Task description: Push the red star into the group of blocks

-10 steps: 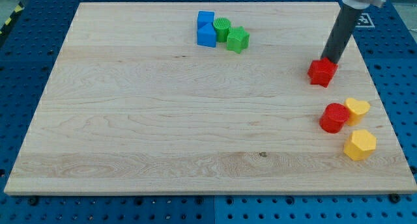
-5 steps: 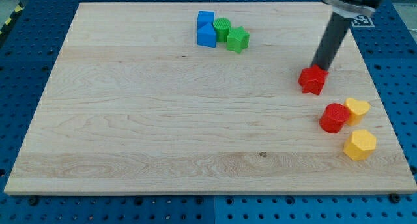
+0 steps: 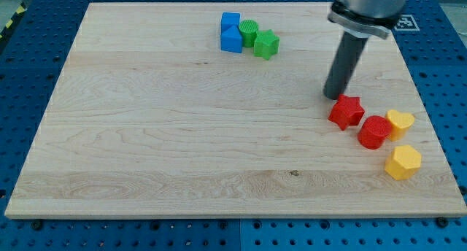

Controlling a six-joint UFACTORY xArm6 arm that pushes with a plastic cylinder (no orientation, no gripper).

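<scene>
The red star (image 3: 346,111) lies on the wooden board at the view's right. It sits just left of a red round block (image 3: 374,131), close to or touching it. A yellow heart-like block (image 3: 399,122) and a yellow hexagon (image 3: 403,162) sit to the right and below. My tip (image 3: 332,96) stands just above and left of the red star, at its upper left edge.
Near the view's top middle, two blue blocks (image 3: 231,31), a green round block (image 3: 249,32) and a green star (image 3: 266,44) sit together. The board's right edge (image 3: 423,98) is close to the yellow blocks.
The red star has slid down and left, then ended beside the red round block. My tip has moved left and down with it.
</scene>
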